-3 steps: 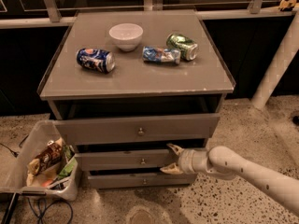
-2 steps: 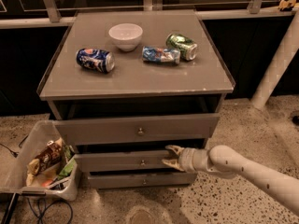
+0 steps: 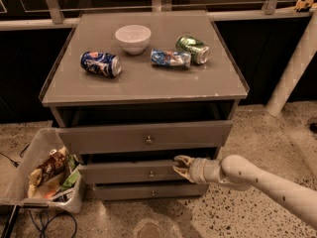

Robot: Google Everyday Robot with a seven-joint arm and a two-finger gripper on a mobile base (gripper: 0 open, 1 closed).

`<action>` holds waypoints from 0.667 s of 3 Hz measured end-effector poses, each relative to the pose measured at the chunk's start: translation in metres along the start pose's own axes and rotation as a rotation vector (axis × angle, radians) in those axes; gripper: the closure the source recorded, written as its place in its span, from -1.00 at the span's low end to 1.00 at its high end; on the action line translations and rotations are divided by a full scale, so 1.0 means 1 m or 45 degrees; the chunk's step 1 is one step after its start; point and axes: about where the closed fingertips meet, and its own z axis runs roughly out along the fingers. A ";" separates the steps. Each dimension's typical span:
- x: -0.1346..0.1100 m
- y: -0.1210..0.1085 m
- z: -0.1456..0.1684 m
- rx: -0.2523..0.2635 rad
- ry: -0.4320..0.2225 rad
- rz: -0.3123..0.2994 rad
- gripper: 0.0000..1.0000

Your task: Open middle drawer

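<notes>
1. The gripper (image 3: 177, 165) is low in the frame, just right of the middle. Its two fingers (image 3: 181, 159) are closed and hold the middle drawer's edge. The tips are at the right part of the middle drawer's front, near its top edge.
2. The middle drawer (image 3: 124, 172) is the low flat one, second from the top, in the lower middle of the frame. Its small round knob (image 3: 151, 173) sits just left of the gripper. The gripper is not on it.
3. I think the job has begun. A dark gap shows above the drawer's front, so it looks partly open. What is left is to pull the drawer further out, toward the bottom of the frame.
4. The top drawer (image 3: 109, 139) looks to stick out a little, and its front hangs close above the gripper. The bottom drawer (image 3: 129, 191) lies right under. Room up and down is tight.
5. The arm (image 3: 267, 182) comes in from the lower right corner. The floor (image 3: 213, 222) in front of the drawers gives room to pull.
6. A white bin (image 3: 29, 142) full of trash sits at the lower left, beside the cabinet and off the drawer's path. A white post (image 3: 293, 68) at the right is well apart.
</notes>
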 end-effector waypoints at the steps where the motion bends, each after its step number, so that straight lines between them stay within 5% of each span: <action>1: -0.003 -0.004 -0.004 0.000 0.000 0.000 1.00; 2: -0.005 -0.007 -0.006 0.000 0.000 0.000 1.00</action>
